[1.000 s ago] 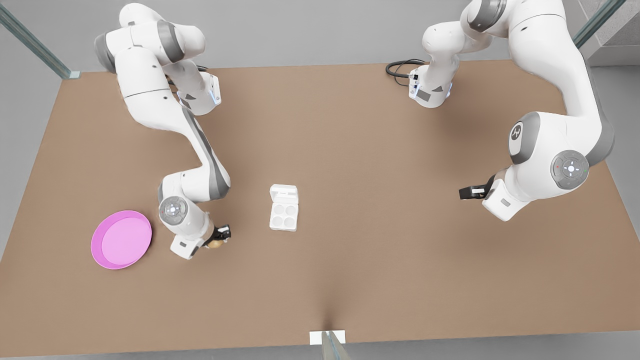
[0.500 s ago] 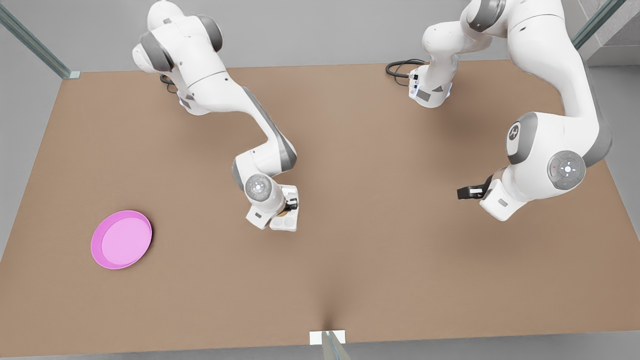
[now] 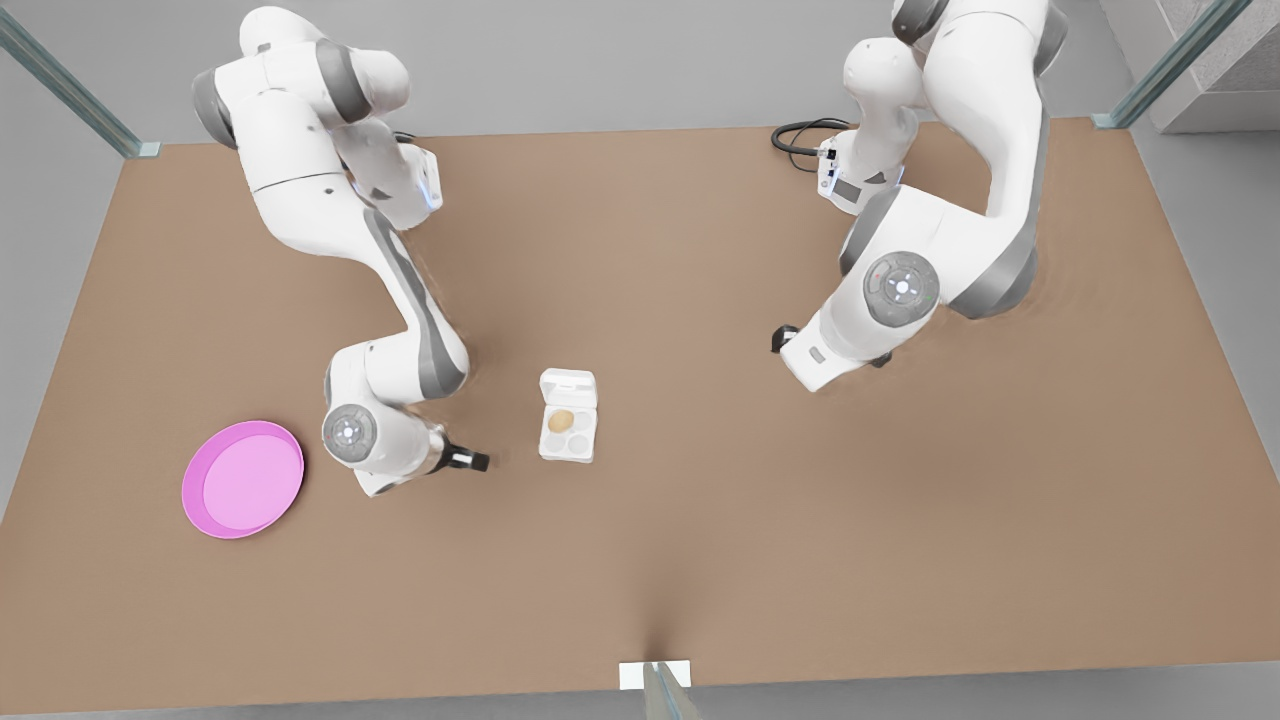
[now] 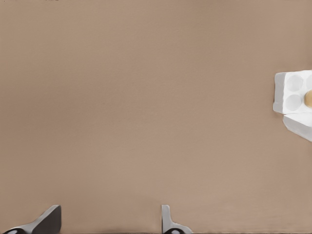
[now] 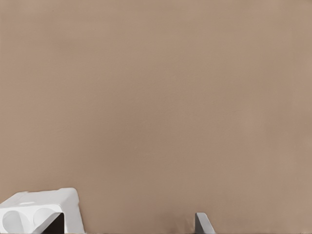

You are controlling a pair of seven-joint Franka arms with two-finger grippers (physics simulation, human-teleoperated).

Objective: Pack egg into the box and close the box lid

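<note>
Brown table [image 3: 700,520]: egg [image 3: 561,419] sits in box [image 3: 568,432], lid [image 3: 567,385] tilted open. Both grippers, left [image 3: 478,461] and right [image 3: 778,340], released, flanking box. Lid light, stiff; push its free edge.

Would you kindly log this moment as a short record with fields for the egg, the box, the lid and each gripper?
egg: sits in one hollow of the box, on the lid's side
box: on the table, three hollows bare
box lid: open, tilted up at the tray's back edge
left gripper: open, holding nothing, between the pink plate and the box
right gripper: open, holding nothing, on the front view's right of the box
table: brown
</note>
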